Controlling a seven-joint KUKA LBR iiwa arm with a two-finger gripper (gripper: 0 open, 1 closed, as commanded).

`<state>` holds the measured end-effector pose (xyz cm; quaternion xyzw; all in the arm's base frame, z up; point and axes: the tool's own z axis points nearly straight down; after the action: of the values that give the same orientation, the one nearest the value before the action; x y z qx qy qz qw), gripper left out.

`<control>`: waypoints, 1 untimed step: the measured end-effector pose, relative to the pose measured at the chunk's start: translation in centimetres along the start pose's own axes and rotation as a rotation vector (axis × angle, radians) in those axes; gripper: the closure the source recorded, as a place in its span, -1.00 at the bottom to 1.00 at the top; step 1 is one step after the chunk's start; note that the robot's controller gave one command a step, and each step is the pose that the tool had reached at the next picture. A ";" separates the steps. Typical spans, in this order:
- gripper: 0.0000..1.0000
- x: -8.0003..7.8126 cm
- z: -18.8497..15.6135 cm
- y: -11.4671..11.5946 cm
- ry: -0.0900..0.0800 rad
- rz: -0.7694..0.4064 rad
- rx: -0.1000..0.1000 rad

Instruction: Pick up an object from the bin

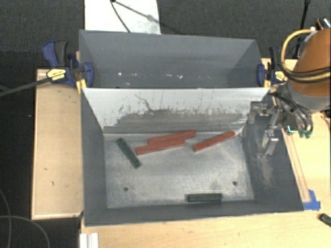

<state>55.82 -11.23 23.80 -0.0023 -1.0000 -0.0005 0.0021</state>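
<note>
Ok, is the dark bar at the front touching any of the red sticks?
No, the dark bar lies alone at the front of the bin, with bare floor between it and the red sticks farther back.

On the floor of the bin (pixel 95 154), a pair of red-brown sticks (pixel 165 142) lie touching lengthwise near the back wall. A single red-brown stick (pixel 213 141) lies apart, just to their right. A slanted green bar (pixel 128 153) lies by their left end. A second green bar (pixel 204 197) rests along the front wall. Outside, a black cable (pixel 20 87) runs in from the left.
</note>
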 end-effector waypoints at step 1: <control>-1.00 -2.2 11.7 5.9 0.000 0.068 -0.002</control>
<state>57.99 -5.37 12.10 -0.0364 -0.9993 -0.0016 0.0021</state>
